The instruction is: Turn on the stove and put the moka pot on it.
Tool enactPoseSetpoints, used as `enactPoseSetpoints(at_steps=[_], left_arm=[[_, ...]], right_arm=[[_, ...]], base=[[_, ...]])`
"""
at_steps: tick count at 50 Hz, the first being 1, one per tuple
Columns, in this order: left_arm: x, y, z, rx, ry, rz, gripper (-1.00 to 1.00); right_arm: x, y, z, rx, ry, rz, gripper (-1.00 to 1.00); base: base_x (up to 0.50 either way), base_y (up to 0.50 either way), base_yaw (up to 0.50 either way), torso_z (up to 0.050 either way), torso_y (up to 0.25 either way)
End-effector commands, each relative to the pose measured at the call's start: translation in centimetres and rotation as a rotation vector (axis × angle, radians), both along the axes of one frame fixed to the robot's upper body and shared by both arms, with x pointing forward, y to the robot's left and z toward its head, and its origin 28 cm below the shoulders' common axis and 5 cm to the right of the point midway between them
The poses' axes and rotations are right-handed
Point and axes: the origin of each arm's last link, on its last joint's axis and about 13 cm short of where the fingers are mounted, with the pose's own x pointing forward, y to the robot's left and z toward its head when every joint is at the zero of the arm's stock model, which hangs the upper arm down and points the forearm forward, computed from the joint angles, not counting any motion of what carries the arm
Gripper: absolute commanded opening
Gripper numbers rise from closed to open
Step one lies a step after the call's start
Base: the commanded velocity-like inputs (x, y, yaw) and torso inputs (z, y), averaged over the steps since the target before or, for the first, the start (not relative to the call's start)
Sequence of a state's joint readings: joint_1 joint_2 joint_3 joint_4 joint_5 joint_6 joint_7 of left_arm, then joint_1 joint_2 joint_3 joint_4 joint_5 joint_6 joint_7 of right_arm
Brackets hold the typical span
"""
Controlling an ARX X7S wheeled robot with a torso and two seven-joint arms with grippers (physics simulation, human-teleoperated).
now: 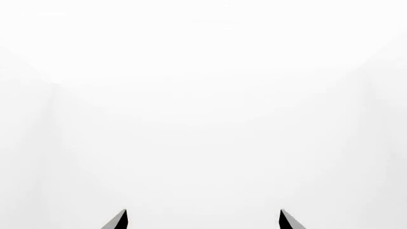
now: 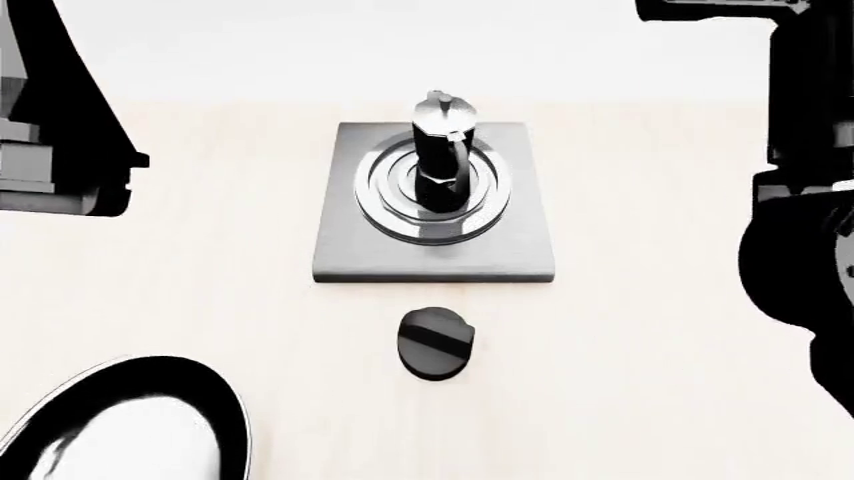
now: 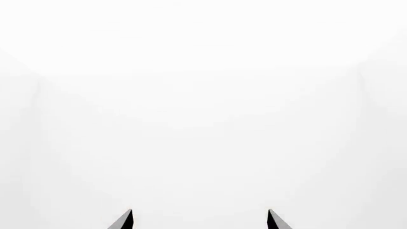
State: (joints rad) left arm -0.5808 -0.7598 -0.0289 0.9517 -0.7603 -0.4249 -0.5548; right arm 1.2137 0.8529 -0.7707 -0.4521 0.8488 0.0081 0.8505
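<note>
Your head view had the moka pot (image 2: 441,150) upright on the stove (image 2: 434,205) rings, knob (image 2: 435,343) on the table (image 2: 641,330) below it. Wrist views saw only white: left hand (image 1: 203,220) and right hand (image 3: 200,220) both spread, empty.

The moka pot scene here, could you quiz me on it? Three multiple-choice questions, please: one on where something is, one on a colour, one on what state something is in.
1. Where does the moka pot stand?
A. On the stove's burner rings
B. Inside the frying pan
C. On the bare table beside the knob

2. What colour is the knob in front of the stove?
A. Silver
B. Black
C. Red

3. How are the left gripper and the right gripper?
A. Both shut on the pot
B. One holds the knob
C. Both open, holding nothing

Answers:
1 A: the head view shows it upright on the rings.
2 B: it is a round black disc.
3 C: each wrist view shows spread fingertips with nothing between.
</note>
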Motion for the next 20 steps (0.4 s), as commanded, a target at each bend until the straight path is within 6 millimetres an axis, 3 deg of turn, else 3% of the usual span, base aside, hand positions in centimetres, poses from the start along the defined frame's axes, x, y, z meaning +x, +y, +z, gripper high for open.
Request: enactPoseSetpoints(at_steps=[1, 9, 20], left_arm=[[-1.9, -0.1, 1.4, 0.049, -0.064, -0.003, 1.0], [-3.0, 0.0, 1.8, 0.052, -0.102, -0.011, 1.0], [-3.3, -0.1, 0.7, 0.043, -0.096, -0.023, 1.0]], right_arm=[[-5.1, -1.3, 1.3, 0.011, -0.115, -0.048, 1.0], [-7.0, -2.5, 0.4, 0.011, -0.143, -0.082, 1.0], [-9.5, -3.3, -0.7, 0.004, -0.156, -0.103, 1.0]], base=[[0.0, 0.0, 0.0, 0.0, 0.0], [0.0, 0.0, 0.0, 0.0, 0.0], [0.0, 0.0, 0.0, 0.0, 0.0]])
